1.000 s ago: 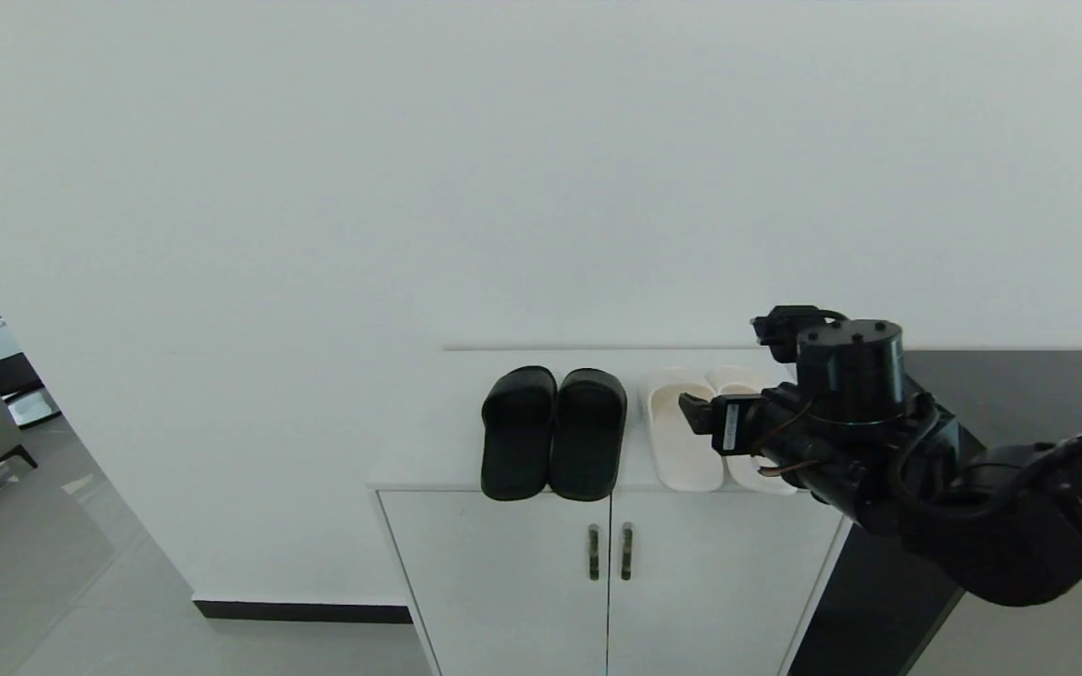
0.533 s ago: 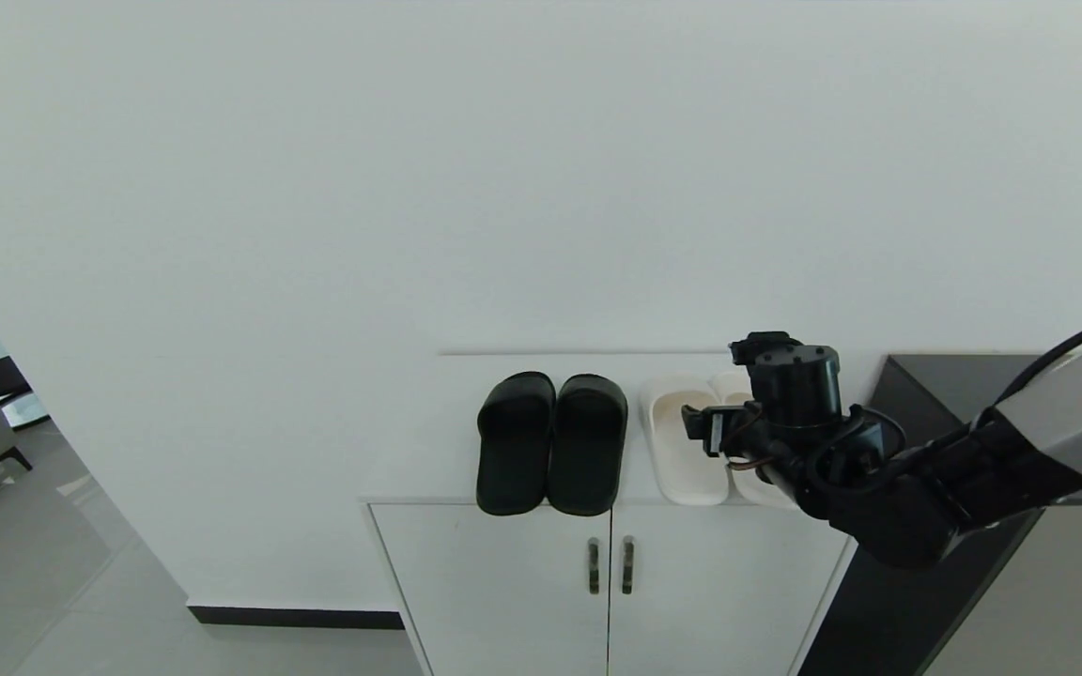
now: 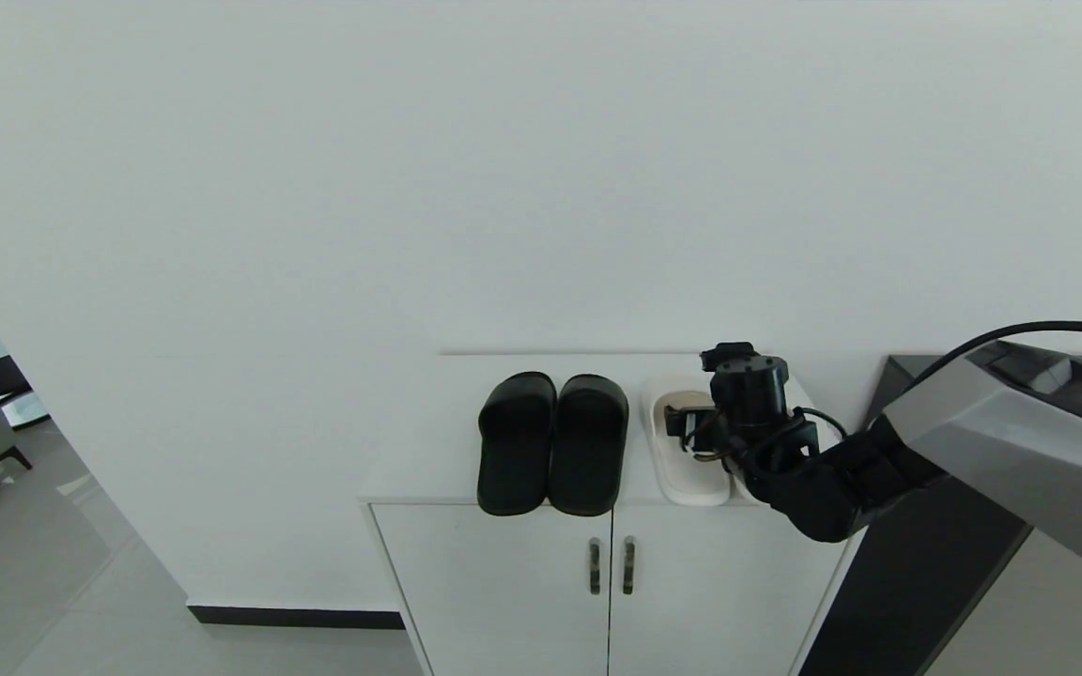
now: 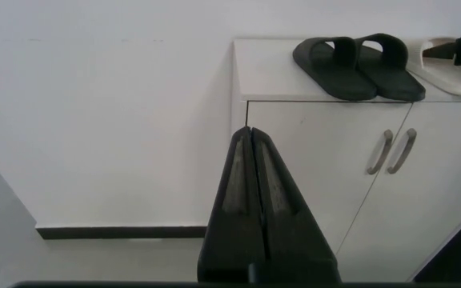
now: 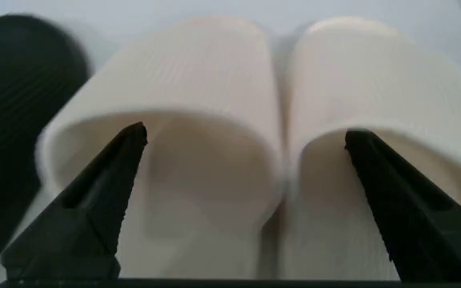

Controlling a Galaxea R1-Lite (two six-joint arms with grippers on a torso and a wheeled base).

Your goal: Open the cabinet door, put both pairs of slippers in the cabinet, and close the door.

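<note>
The white cabinet (image 3: 428, 465) stands against the wall, and both of its doors, the left door (image 3: 494, 582) and the right door (image 3: 719, 582), are shut, meeting at a centre seam. A dark panel (image 3: 917, 582) adjoins it on the right. On the cabinet top lie the two pairs, toes toward the wall and heels at the front edge: the black slippers (image 3: 550, 441) above the centre seam, and the white slippers (image 3: 687, 465) just beside them on the right, above the right door. The right gripper (image 3: 680, 424) is low over the white pair, coming in from the heel side. In the right wrist view its fingers (image 5: 94, 208) are spread wide, one in front of the mouth of each white slipper, so that only the adjoining inner sides of the white slippers' straps sit between the fingertips of the right gripper (image 5: 245, 134); whether a finger touches a sole cannot be told, and nothing is pinched. The left gripper (image 4: 251, 136) is pressed together on nothing, low and well apart from the slippers, out in front of the cabinet's left front corner (image 4: 294, 160). Two slim vertical handles (image 3: 595, 565) sit side by side at the seam, untouched.
</note>
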